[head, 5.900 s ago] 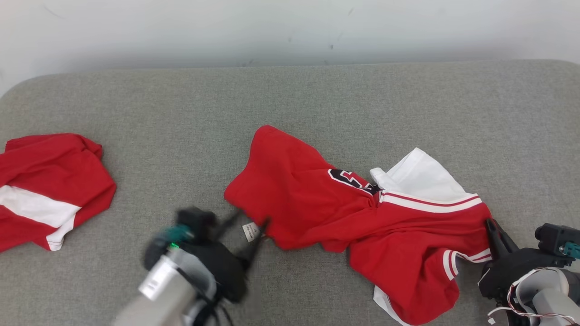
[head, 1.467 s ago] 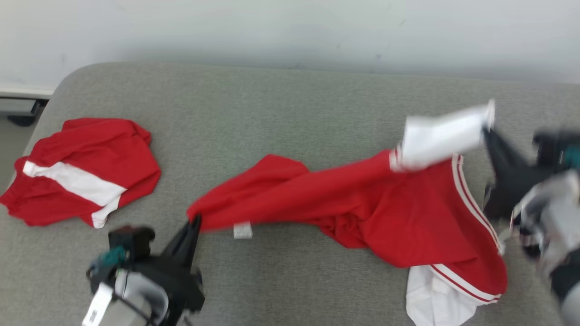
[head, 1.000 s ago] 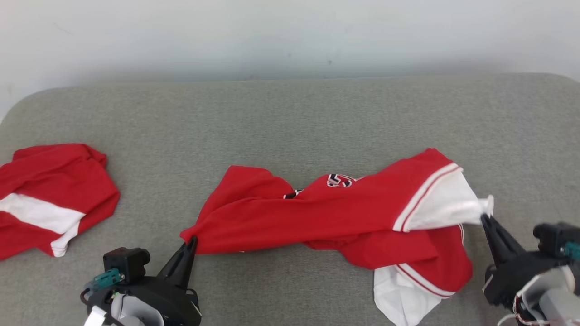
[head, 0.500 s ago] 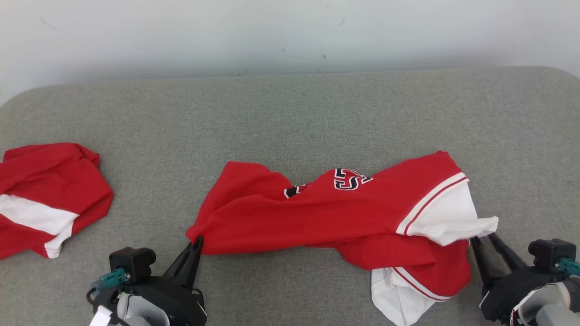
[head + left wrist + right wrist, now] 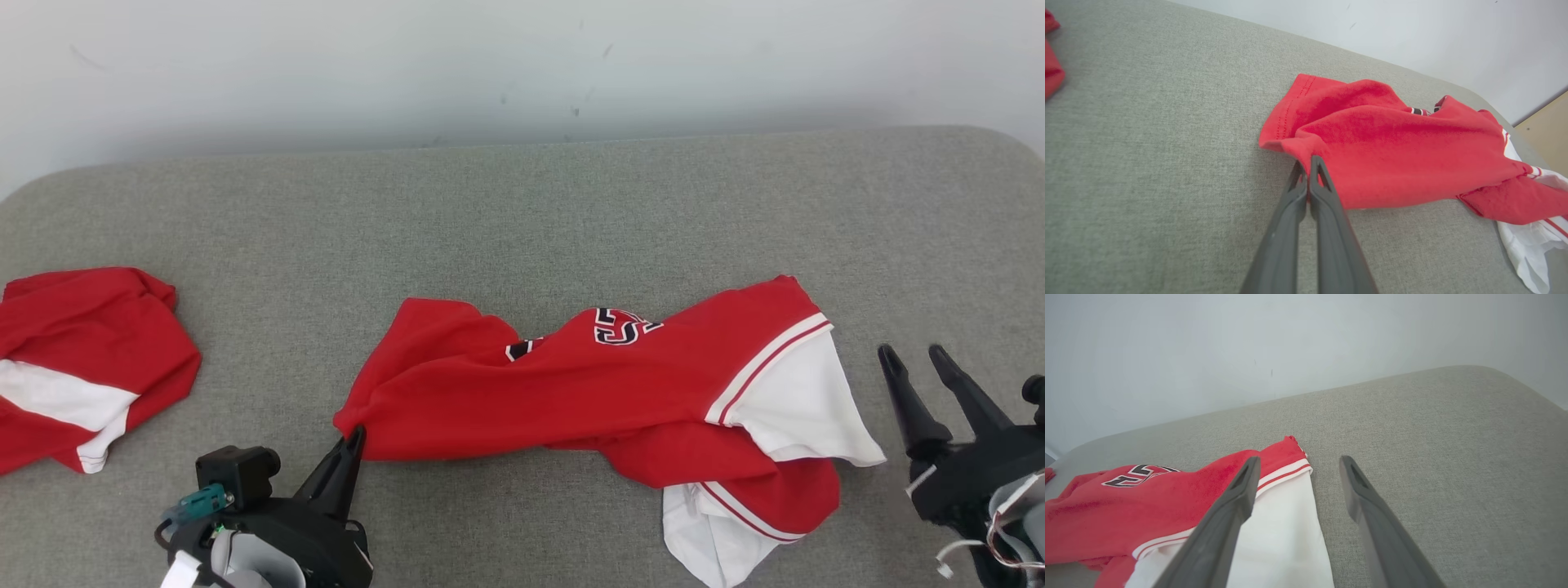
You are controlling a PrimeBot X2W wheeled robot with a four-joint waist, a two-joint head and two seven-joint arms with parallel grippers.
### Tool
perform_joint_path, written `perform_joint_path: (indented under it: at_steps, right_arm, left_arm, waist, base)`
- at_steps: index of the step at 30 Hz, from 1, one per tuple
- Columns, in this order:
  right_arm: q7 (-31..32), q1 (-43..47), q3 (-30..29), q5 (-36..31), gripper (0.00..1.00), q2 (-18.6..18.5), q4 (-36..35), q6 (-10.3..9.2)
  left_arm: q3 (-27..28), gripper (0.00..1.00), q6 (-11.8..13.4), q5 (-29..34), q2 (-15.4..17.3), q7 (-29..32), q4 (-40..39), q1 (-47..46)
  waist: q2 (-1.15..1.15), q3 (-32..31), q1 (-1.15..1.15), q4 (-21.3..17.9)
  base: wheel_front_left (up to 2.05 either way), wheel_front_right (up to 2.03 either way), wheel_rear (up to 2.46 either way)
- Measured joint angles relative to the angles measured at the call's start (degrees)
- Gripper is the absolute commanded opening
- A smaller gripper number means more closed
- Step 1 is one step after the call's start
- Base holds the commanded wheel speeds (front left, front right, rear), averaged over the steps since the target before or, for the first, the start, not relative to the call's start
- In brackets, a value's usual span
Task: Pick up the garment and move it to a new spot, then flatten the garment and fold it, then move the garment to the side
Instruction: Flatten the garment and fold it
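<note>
Grey fabric worktop [image 5: 522, 212]: the crumpled red-and-white jersey garment [image 5: 588, 392] lies mid-surface, the left gripper [image 5: 353, 437] with jaws clamped on its red corner, the right gripper [image 5: 912, 353] with jaws apart just beside it. Flattening, folding and setting aside seemingly remain.

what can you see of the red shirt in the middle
The red shirt looks like soft knit, with white sleeves, striped trim and a black logo. It lies crumpled and twisted, stretched sideways on the grey surface. The left gripper is shut on its left corner; the open right gripper stands beside one sleeve, not touching.
</note>
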Motion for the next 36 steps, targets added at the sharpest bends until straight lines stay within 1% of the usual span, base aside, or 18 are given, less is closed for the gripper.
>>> perform_joint_path:
  at_steps: [4,6,11,13,19,21,22,23,24,26,29,36]
  right_arm:
    - [5.0,0.2,1.8,-1.5,1.00,-1.9,2.1,-0.02]
    - [7.2,1.0,2.0,-1.3,1.00,-1.9,2.6,-0.14]
    - [13.7,2.4,3.7,-0.3,1.00,-2.1,3.7,-1.60]
    - [14.5,2.3,3.8,-0.3,1.00,-2.1,3.7,-1.85]
    - [20.3,2.0,5.1,0.8,1.00,-2.2,3.3,-2.25]
    - [21.7,1.6,5.6,0.8,1.00,-2.1,3.3,-3.03]
    - [22.4,1.3,5.8,0.8,0.91,-2.1,3.3,-3.05]
    - [23.0,1.0,6.0,0.8,0.29,-2.2,3.3,-3.12]
    - [23.5,0.7,6.1,0.8,0.00,-2.3,3.3,-3.13]
    - [24.4,0.1,6.6,0.2,0.00,-2.6,3.3,-3.56]
    - [25.8,-0.7,6.7,0.2,0.00,-2.6,3.0,-3.57]
    - [26.7,-1.4,6.4,0.7,0.00,-2.7,2.2,-3.57]
  left_arm:
    - [-0.2,0.00,0.1,0.0,-0.1,0.0,-0.1,0.0]
    - [-0.6,0.00,0.1,0.2,-0.3,0.3,-0.2,-0.2]
    - [-0.8,0.00,0.4,0.3,-0.4,0.3,-0.5,-1.2]
    - [-0.8,0.00,0.5,0.3,-0.4,0.3,-0.5,-1.1]
    - [-0.8,0.00,0.5,0.3,-0.4,0.3,-0.7,-1.1]
    - [-0.8,0.00,0.5,0.3,-0.4,0.3,-0.7,-1.1]
    - [-0.8,0.00,0.5,0.3,-0.4,0.5,-0.7,-1.1]
    - [-0.9,0.00,0.5,0.3,-0.5,0.7,-0.8,-1.2]
    - [-0.9,0.00,0.5,0.3,-0.6,0.7,-0.8,-1.2]
    - [-0.9,0.00,0.5,0.3,-0.8,0.7,-0.8,-1.3]
    - [-0.9,0.00,0.5,0.3,-1.0,0.7,-0.8,-1.4]
    - [-1.0,0.00,0.6,0.7,-0.8,0.7,-1.0,-1.6]
  waist:
    - [0.00,0.2,0.00,0.2]
    - [0.00,0.3,0.00,0.5]
    - [0.00,0.6,0.00,1.4]
    - [0.00,0.7,0.00,1.5]
    - [0.00,1.0,0.00,1.7]
    - [0.00,1.2,0.00,1.7]
    - [0.00,1.3,0.00,1.8]
    - [0.00,1.5,0.00,1.8]
    - [0.00,1.6,0.00,1.9]
    - [0.00,1.8,0.00,2.1]
    - [0.00,2.1,0.00,2.4]
    - [0.00,2.1,0.00,2.5]
  base:
    - [0.00,0.00,0.00]
    - [0.00,0.00,0.00]
    - [0.00,0.00,0.00]
    - [0.00,0.00,0.00]
    - [0.00,0.00,0.00]
    - [0.00,0.00,0.00]
    - [0.00,0.00,0.00]
    - [0.00,0.00,0.00]
    - [0.00,0.00,0.00]
    - [0.00,0.00,0.00]
    - [0.00,0.00,0.00]
    - [0.00,0.00,0.00]
